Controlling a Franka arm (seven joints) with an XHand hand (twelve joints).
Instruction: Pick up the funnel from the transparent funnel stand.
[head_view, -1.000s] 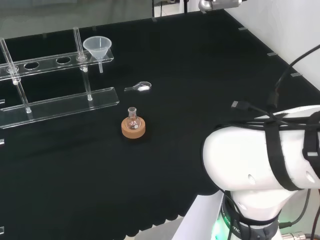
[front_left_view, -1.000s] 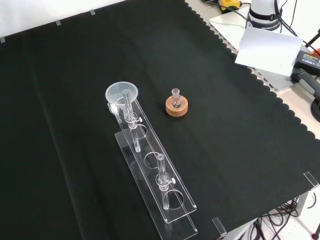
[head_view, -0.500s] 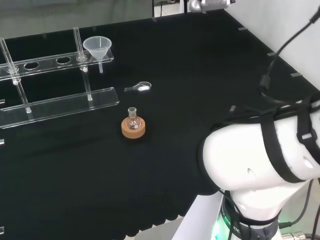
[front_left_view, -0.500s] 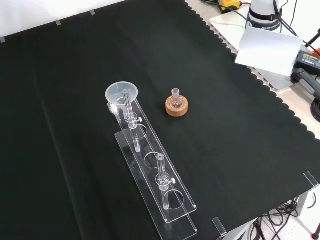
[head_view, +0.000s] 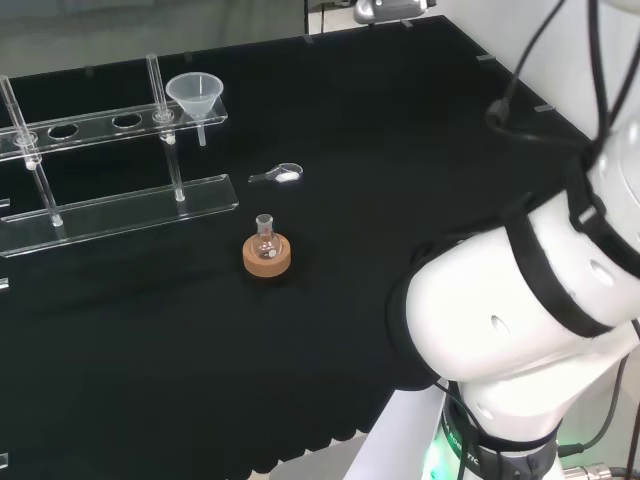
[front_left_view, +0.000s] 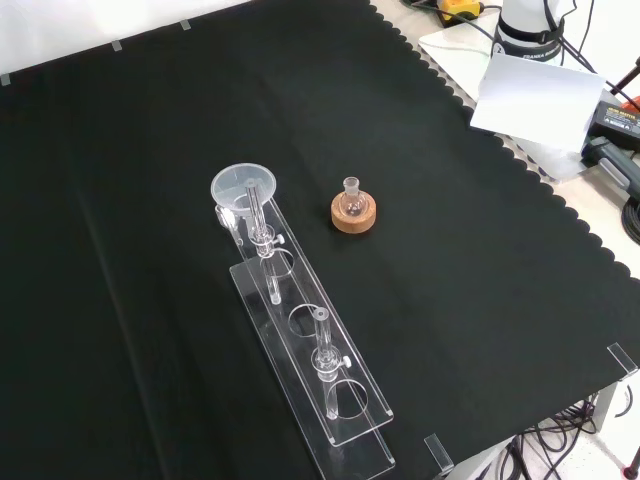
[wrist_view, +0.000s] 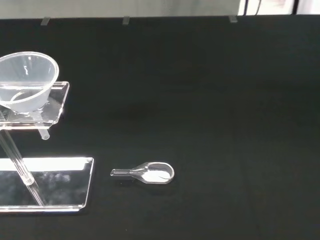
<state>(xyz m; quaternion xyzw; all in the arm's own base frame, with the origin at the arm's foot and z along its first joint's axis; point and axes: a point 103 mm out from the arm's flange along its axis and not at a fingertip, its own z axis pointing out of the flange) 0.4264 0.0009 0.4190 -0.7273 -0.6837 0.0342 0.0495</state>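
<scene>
The funnel (head_view: 195, 95) sat in the end hole of the transparent funnel stand (head_view: 120, 205), its cone resting on the upper shelf and its stem hanging through toward the base plate. This seating kept it upright and left the rim clear from above and from the open end of the stand, which would suit a grasp from that side. In the front view the funnel (front_left_view: 244, 188) occupied the stand's far end, with the other holes of the shelf vacant. A small flask on a cork ring (head_view: 267, 255) stood just in front of the stand in the head view, apart from it. A clear scoop (wrist_view: 145, 173) lay flat on the cloth (front_left_view: 450, 250) near the stand's end. The state of the hand's fingers could not be told. The funnel remained untouched; the approach was judged to be at an early stage.
</scene>
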